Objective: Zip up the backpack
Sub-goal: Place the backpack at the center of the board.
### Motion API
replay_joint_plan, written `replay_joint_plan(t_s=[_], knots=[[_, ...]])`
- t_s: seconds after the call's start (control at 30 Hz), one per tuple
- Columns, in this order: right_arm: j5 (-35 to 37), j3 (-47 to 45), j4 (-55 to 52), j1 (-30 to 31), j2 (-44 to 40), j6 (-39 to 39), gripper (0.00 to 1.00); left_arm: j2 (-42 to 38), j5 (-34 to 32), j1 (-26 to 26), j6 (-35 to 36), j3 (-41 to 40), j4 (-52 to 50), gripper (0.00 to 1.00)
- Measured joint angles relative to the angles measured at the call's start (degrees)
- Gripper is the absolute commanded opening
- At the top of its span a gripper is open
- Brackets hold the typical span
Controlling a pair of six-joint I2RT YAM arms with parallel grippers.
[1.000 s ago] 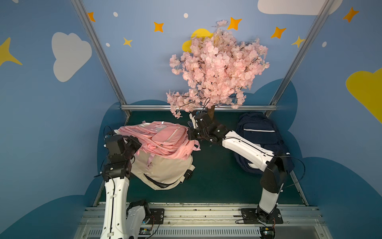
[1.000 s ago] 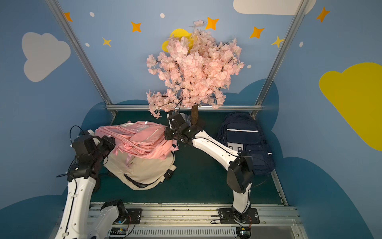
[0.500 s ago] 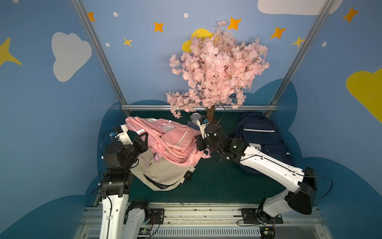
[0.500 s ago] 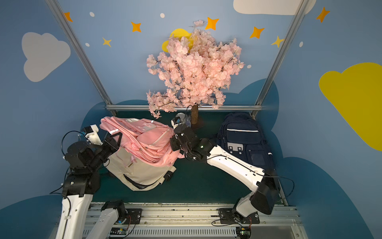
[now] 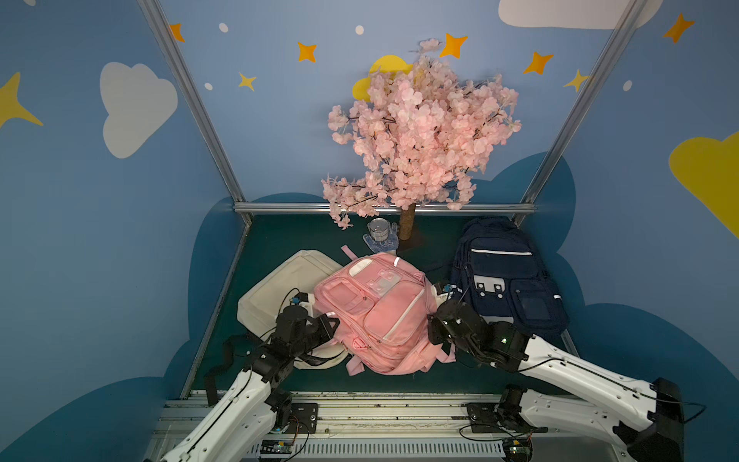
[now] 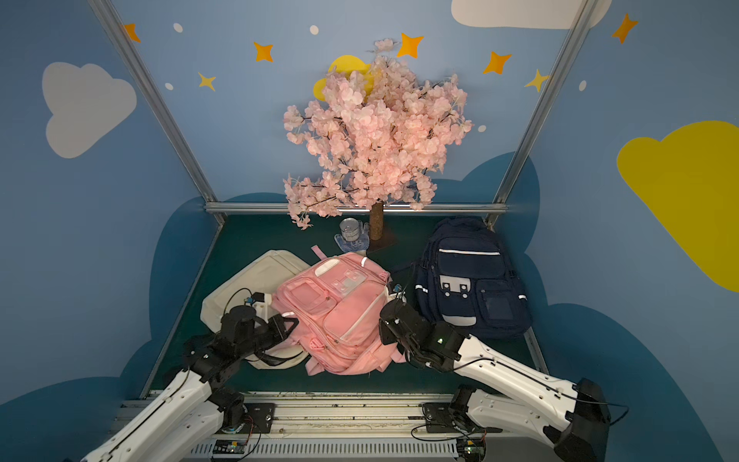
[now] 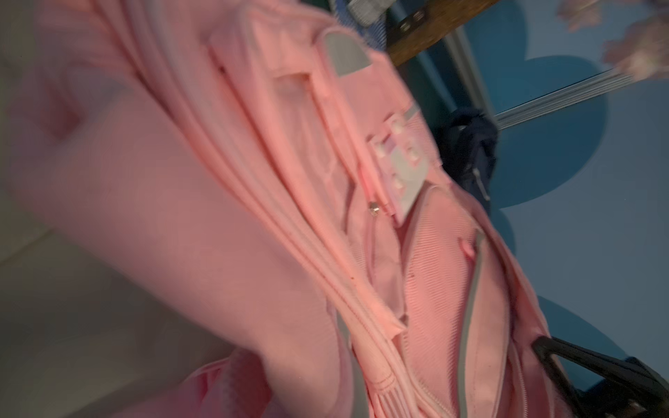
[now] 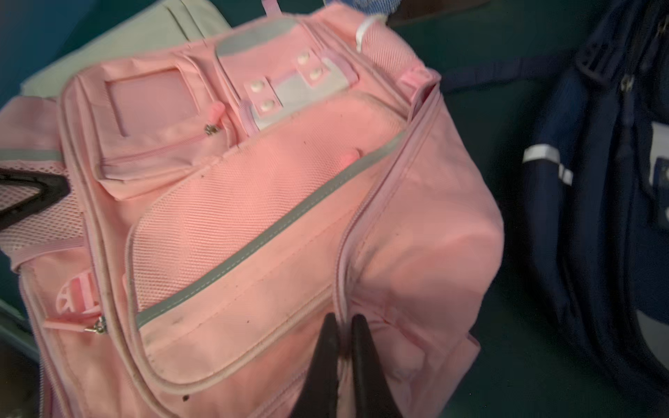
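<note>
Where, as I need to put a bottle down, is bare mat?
Bare mat lies behind the cream bag, left of the tree, and in a strip between the pink backpack and the front rail. Crowded: by the cup, and between that backpack and the navy backpack, where the right gripper sits.

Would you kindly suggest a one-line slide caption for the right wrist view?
Right gripper pinching the pink backpack at a side seam, navy backpack lying alongside.

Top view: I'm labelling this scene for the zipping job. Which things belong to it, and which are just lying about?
In the job: pink backpack, left gripper, right gripper, both shut on it.
Lying about: cream backpack, navy backpack, blossom tree, metal tin, glove.
</note>
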Motion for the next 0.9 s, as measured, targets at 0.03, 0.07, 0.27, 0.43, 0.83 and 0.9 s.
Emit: replay_joint_plan(t_s=[0.03,0.07,0.27,0.43,0.83,0.9], knots=[[-0.11,-2.14,0.92,-0.02,0.98,1.42,0.0,3.43,-1.09,0.07,-0.2,-0.85,0.85,0.03],[-0.37,-3.72,2.01,-0.07,2.19,2.45,0.0,6.56,-1.49,0.42,-0.22,-1.16,2.1,0.03],[-1.75,-4.39,9.29,-3.48,13.18,5.95,0.0,23.45,-1.03,5.7,4.66,6.64,8.0,0.03],[-3.69,2.4,10.82,-6.99,19.63,6.97,0.0,31.12,-0.26,11.17,9.84,14.51,7.91,0.03],[-4.52,2.32,4.31,-8.55,15.3,8.41,0.0,22.62,-5.97,4.04,11.54,14.75,2.62,0.05],[-4.48,-0.02,3.54,-8.55,11.96,9.31,0.03,21.2,-5.64,2.82,10.69,13.03,2.4,0.13]])
